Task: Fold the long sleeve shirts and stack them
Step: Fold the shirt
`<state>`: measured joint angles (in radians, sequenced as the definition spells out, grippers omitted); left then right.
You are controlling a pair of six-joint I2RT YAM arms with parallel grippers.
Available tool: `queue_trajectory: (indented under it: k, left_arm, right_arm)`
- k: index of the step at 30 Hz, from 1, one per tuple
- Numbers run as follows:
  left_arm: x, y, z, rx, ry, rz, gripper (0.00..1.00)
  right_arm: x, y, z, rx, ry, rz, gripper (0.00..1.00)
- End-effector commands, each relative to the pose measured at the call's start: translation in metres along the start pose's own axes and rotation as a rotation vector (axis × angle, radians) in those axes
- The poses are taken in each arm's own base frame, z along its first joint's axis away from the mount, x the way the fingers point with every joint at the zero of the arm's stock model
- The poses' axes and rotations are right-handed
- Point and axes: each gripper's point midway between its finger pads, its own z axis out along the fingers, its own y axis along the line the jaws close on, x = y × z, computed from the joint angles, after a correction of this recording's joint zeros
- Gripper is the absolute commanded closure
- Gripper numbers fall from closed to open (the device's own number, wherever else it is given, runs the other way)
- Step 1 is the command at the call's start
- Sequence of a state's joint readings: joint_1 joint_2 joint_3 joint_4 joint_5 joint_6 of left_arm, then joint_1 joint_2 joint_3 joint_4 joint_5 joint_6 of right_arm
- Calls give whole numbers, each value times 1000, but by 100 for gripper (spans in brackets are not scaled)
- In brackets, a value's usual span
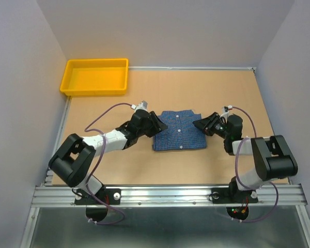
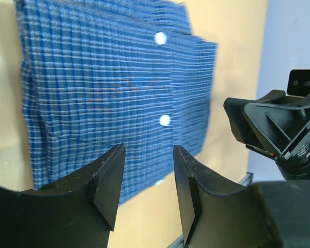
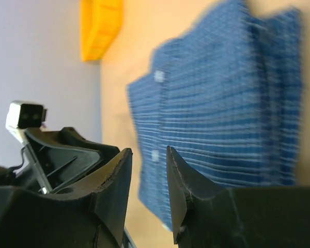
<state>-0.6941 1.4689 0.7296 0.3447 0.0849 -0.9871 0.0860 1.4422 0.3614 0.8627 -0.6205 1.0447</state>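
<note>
One blue checked long sleeve shirt lies folded into a small rectangle on the brown table, collar toward the back and pale buttons up. My left gripper hovers at its left edge, jaws parted and empty. In the left wrist view the shirt fills the area beyond the left gripper. My right gripper is at the shirt's right edge, jaws slightly apart with nothing between them. The right wrist view shows the shirt just past the right gripper.
A yellow bin stands at the table's back left corner, also seen as the yellow bin in the right wrist view. Grey walls enclose the table on three sides. A metal rail runs along the near edge.
</note>
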Motion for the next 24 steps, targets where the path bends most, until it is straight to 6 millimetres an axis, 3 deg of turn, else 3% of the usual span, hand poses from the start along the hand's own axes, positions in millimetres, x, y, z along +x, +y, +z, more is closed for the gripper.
queue_trajectory:
  k: [1,2,5,8,10,13,15,16,17,18,20,21,23,24]
  left_arm:
    - [11,19,16,-54,31,26,46]
    - [12,25,19,-70,34,27,46]
    - [17,46,26,-123,50,24,46]
    - [15,55,26,-149,54,52,45]
    - [11,53,21,-154,52,112,39]
    - [-7,31,8,-131,16,267,23]
    - [-19,12,-3,-132,-39,397,10]
    - [-19,-3,-10,-133,-44,522,8]
    - [-25,-6,-11,-150,-58,524,7]
    - [-16,-16,-14,-136,-40,658,5]
    - [-19,-26,-19,-177,-54,839,4]
    - [-4,-43,-21,-145,-48,918,4]
    - [4,-50,-22,-169,-60,1024,4]
    - [16,-51,-19,-182,-40,1092,4]
  right_arm:
    - [4,-44,8,122,7,12,61]
    - [12,-61,9,159,24,33,62]
    - [12,-85,2,207,6,56,62]
    - [10,-96,-7,233,-9,38,62]
    - [3,-95,-14,223,-25,31,60]
    - [-4,-75,-21,181,-32,-4,57]
    - [-1,-78,-26,247,-1,-3,52]
    - [-9,-67,-30,248,-15,-68,48]
    - [-11,-64,-33,269,-18,-59,45]
    - [-11,-70,-40,342,-5,-71,43]
    - [-21,-56,-50,360,-39,-147,33]
    - [-18,-60,-57,406,-33,-133,31]
    - [-26,-41,-64,390,-72,-163,25]
    - [-23,-43,-70,423,-67,-147,24]
